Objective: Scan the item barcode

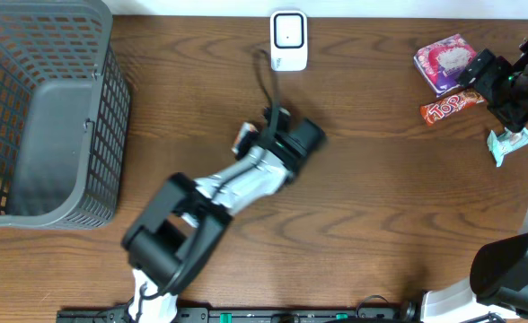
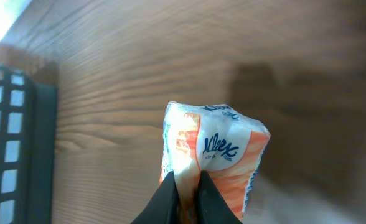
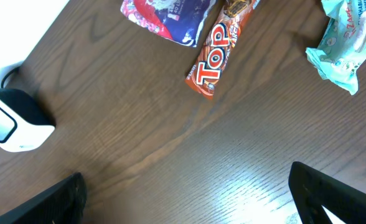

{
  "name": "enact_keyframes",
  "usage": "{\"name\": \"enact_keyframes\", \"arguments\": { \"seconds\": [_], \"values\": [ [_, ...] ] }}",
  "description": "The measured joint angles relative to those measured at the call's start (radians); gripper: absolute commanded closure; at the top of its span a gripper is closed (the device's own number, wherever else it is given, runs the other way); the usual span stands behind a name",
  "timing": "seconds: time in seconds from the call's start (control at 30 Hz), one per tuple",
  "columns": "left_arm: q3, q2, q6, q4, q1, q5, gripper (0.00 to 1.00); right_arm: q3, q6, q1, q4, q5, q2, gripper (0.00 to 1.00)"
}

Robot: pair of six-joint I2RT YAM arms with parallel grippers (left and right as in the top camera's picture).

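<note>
My left tool (image 2: 186,190) pinches the tissue pack (image 2: 220,146) tight. My right tool (image 3: 186,199) hangs wide open. I think showing the pack to the scanner (image 1: 288,38) is left.

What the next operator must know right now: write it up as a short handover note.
Left claw: shut on the Kleenex pack, held above the table, a little short of the scanner.
Right claw: open, holding nothing, above the Top bar, with the purple packet and teal packet nearby.
Grey basket: at the left.
Done: Kleenex pack picked up.
Left: show its barcode to the scanner; whether it has been read cannot be told.
</note>
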State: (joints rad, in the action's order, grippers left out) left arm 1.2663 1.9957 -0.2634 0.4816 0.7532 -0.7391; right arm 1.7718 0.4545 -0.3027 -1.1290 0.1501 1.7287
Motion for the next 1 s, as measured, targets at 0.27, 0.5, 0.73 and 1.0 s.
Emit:
{"name": "enact_keyframes", "arguments": {
  "seconds": [0.27, 0.5, 0.73, 1.0],
  "values": [
    [0.0, 0.016, -0.023, 0.0, 0.189, 0.071, 0.52, 0.0, 0.0, 0.0, 0.0, 0.0, 0.0, 0.01],
    [0.0, -0.035, -0.025, 0.013, 0.229, 0.288, 0.52, 0.0, 0.0, 0.0, 0.0, 0.0, 0.0, 0.01],
    [0.0, -0.273, -0.025, 0.027, 0.186, 0.465, 0.41, 0.0, 0.0, 0.0, 0.0, 0.0, 0.0, 0.01],
    [0.0, -0.415, -0.029, 0.192, -0.041, 0.471, 0.27, 0.0, 0.0, 0.0, 0.0, 0.0, 0.0, 0.01]
  ]
}}
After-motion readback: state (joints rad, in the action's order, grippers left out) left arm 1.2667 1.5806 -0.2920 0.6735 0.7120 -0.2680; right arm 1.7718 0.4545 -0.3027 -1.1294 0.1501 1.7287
